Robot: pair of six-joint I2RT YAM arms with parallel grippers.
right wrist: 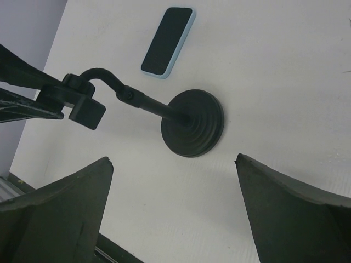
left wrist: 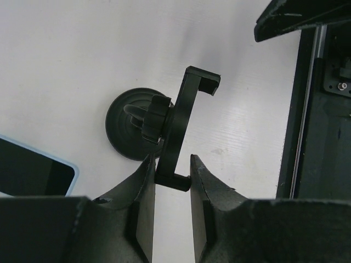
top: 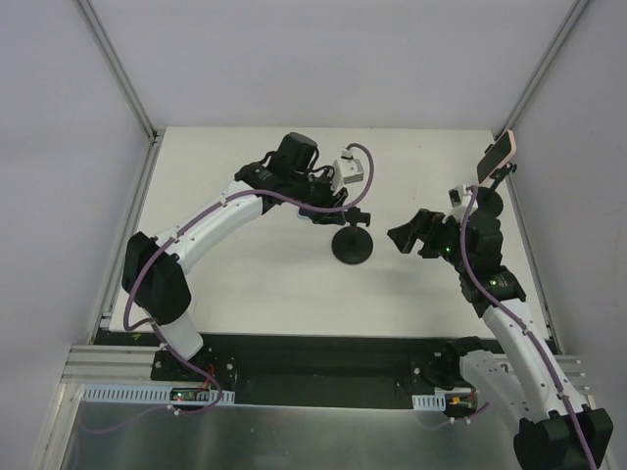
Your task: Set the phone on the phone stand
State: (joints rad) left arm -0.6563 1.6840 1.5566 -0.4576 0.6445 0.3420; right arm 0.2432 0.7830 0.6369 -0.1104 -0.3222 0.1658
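Observation:
The black phone stand stands mid-table on a round base, with a bent neck and a clamp cradle. My left gripper is shut on the cradle's lower hook; in the top view it is just above the base. The phone, dark screen up in a light blue case, lies flat on the table beyond the stand. It also shows at the left edge of the left wrist view and is hidden under the left arm in the top view. My right gripper is open and empty, right of the stand's base.
A pink phone on a black mount stands at the table's far right edge, behind my right arm. Grey walls close the table at the back and on both sides. A black rail runs along the table's near edge.

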